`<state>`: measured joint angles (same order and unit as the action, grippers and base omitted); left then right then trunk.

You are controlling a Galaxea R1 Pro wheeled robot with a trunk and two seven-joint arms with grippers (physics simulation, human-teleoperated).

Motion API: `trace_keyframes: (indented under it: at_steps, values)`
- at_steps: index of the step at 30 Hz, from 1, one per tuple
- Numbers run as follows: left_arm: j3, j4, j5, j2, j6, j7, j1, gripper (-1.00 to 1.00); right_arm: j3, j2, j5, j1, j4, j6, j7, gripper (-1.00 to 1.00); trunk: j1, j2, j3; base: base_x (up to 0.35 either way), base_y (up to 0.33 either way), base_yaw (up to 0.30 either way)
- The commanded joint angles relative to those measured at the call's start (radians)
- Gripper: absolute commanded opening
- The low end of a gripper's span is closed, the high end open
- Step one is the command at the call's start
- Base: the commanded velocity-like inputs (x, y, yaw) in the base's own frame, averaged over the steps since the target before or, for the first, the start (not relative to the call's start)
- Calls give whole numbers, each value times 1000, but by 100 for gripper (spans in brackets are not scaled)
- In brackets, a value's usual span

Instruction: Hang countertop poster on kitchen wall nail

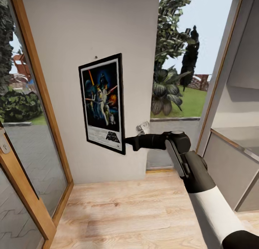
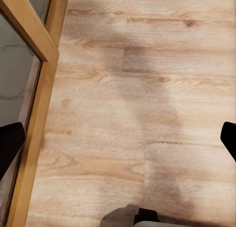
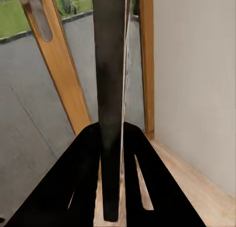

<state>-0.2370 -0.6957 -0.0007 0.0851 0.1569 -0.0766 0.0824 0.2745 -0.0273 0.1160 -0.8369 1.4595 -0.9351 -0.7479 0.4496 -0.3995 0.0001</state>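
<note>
Fingers [image 3: 86, 187] of right gripper [image 1: 126, 142]: clamped on the poster [image 1: 102, 102] at its 5 o'clock corner, poster upright against the wall [image 1: 72, 33], nail [image 1: 96, 57] at 12 o'clock. Left gripper [image 2: 118, 138]: spread wide, empty, above wooden floor [image 2: 137, 79].

Right arm [image 1: 201, 184]: white forearm, dark grey wrist, black jaws with slotted fingers [image 3: 83, 187].

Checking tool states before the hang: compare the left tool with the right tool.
The right tool is shut on the poster, gripping its lower right edge beside the wall; the left tool is open and empty. The right tool reaches toward the wall; the left tool points down at the wood floor. Both have black fingers.
</note>
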Motion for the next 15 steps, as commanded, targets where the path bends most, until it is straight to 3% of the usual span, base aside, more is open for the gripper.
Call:
trace_keyframes:
  at_steps: [1,3,4,6,7,10,11,13,14,15]
  values:
    - [-4,-1,0,2,1,-10,0,100,-5,0,43,-30,-2,-25,-2,-100,0,0,0,0,0,0]
    - [-3,-1,1,4,1,-13,0,100,-10,2,104,-80,-6,-42,-9,-100,0,0,0,0,0,0]
    - [-2,-1,1,5,1,-15,0,100,-13,6,176,-129,-11,-51,-15,-100,0,0,0,0,0,0]
    - [0,-1,1,5,1,-15,0,100,-14,8,219,-148,-13,-53,-18,-100,0,0,0,0,0,0]
    - [1,-1,1,5,1,-15,0,100,-15,11,285,-165,-25,-55,-48,-100,0,0,0,0,0,0]
    - [2,-2,1,5,1,-15,0,100,-15,13,308,-187,-40,-55,-102,-100,0,0,0,0,0,0]
    - [2,-2,1,5,1,-15,0,100,-16,38,318,-211,-57,-54,-196,-100,0,0,0,0,0,0]
    - [2,-3,1,5,1,-15,0,100,-16,64,320,-225,-63,-54,-257,-100,0,0,0,0,0,0]
    - [2,-7,1,5,1,-16,0,100,-15,124,323,-246,-70,-54,-338,-100,0,0,0,0,0,0]
    - [2,-7,1,5,1,-17,0,100,-15,128,323,-247,-70,-54,-341,-100,0,0,0,0,0,0]
